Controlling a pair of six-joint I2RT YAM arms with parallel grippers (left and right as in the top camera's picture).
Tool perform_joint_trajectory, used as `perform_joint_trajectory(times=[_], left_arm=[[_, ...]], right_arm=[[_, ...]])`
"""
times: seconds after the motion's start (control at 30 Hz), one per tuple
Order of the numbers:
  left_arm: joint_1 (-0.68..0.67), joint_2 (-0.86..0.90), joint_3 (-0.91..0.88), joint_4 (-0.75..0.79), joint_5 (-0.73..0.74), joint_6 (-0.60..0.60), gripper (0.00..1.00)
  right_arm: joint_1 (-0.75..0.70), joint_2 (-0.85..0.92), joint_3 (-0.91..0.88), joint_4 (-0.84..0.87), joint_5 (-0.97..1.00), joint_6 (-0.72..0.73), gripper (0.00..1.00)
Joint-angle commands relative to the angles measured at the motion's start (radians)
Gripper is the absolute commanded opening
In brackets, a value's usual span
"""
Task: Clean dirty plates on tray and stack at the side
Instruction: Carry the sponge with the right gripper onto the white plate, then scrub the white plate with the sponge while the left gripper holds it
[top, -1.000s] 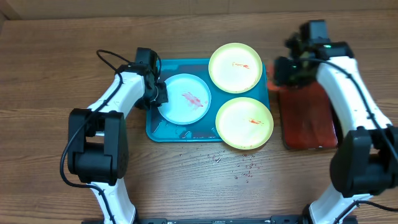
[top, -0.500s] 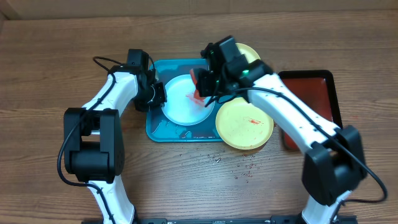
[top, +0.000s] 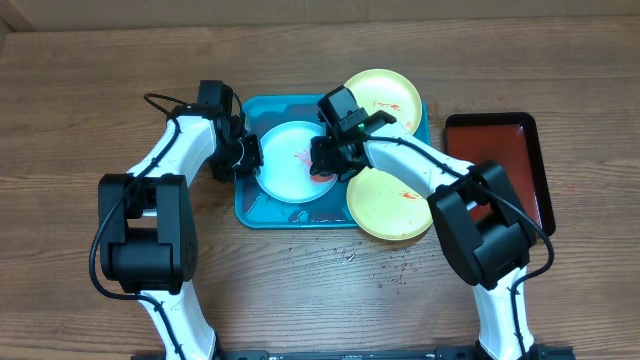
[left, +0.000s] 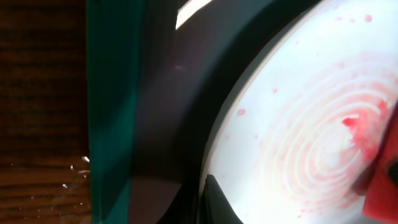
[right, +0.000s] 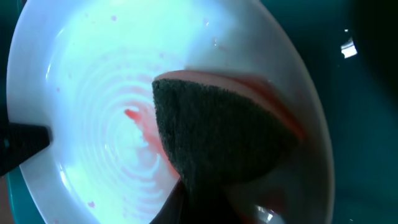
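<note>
Three plates sit on or over the teal tray (top: 268, 208). The blue-white plate (top: 285, 165) lies flat in the tray's left half. One yellow-green plate (top: 392, 92) overhangs the far right corner. The other yellow-green plate (top: 385, 208) overhangs the near right corner onto the table (top: 300, 290). Both yellow-green ones carry a small red smear.

The right gripper (top: 322, 165) is clenched on a sponge (right: 217, 137), dark scouring face towards the wrist camera with a red layer behind it. The sponge is pressed onto the blue-white plate, right of centre. Pink smear rings cover the plate's middle, with red specks further out.

The left gripper (top: 248, 160) is at the plate's left rim. One dark fingertip (left: 217, 199) lies on each side of the rim, so it's clamped.

The dark red tray (top: 500, 165) is right of the teal one and apart from it. Crumbs (top: 390, 272) are scattered on the table near the tray's front edge.
</note>
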Motion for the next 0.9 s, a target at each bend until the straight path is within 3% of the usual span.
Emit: perform_joint_trajectory(times=[0.0, 0.1, 0.33, 0.57, 0.67, 0.87], left_arm=[[-0.001, 0.027, -0.014, -0.023, -0.006, 0.035, 0.04], [0.000, 0.027, -0.014, -0.038, -0.001, 0.058, 0.04], [-0.001, 0.027, -0.014, -0.051, 0.279, 0.259, 0.04], [0.012, 0.027, -0.014, -0.044, 0.265, 0.252, 0.04], [0.037, 0.027, -0.014, -0.043, 0.189, 0.196, 0.04], [0.079, 0.027, -0.014, -0.022, 0.114, 0.164, 0.04]], right_arm=[[0.005, 0.047, 0.034, 0.009, -0.008, 0.058, 0.04], [0.011, 0.072, 0.034, 0.025, -0.077, 0.059, 0.04], [0.078, 0.082, 0.040, 0.068, -0.114, 0.072, 0.04], [0.096, 0.082, 0.039, 0.021, -0.101, 0.072, 0.04], [0.096, 0.081, 0.045, -0.024, -0.047, 0.069, 0.04], [0.097, 0.081, 0.150, -0.174, 0.119, -0.047, 0.04]])
